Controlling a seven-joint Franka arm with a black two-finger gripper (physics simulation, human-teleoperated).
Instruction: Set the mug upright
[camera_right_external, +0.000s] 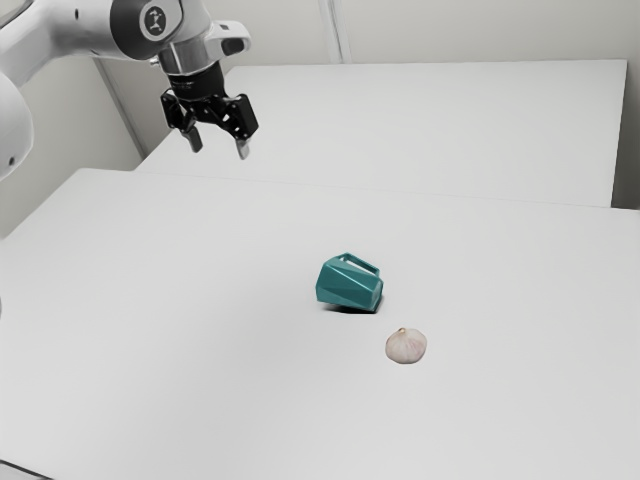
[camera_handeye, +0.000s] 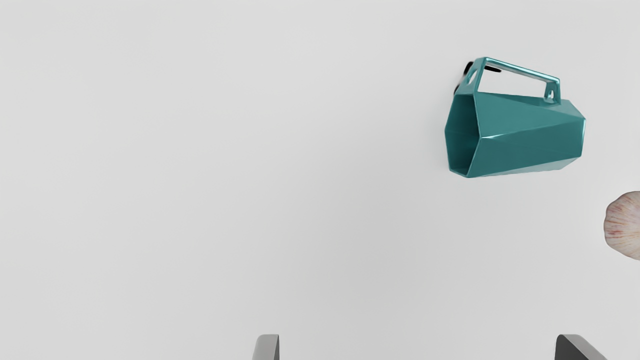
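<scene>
Mug: lying on its side, lower than the jaws and well beyond them; not upright.
Mouth: facing sideways, nearer the jaws than the base.
Handle: on the side away from the jaws, probably tilted up off the surface, though hard to judge from so high.
Jaws: apart, with nothing between, high over the surface.
Garlic bulb: near the base end, farther from the jaws than the mug; best given a wide berth.
Approach: travel out over the mug, then turn the jaws roughly a quarter turn to straddle the body across its length.
Grip: descend straight, close evenly on the flat sides, and avoid trapping the handle crookedly.
Righting: lift enough for swing room, tip mouth up, lower until the base sits flat, then release gently.
Risk: rolling on the facets after an off-centre touch.
</scene>
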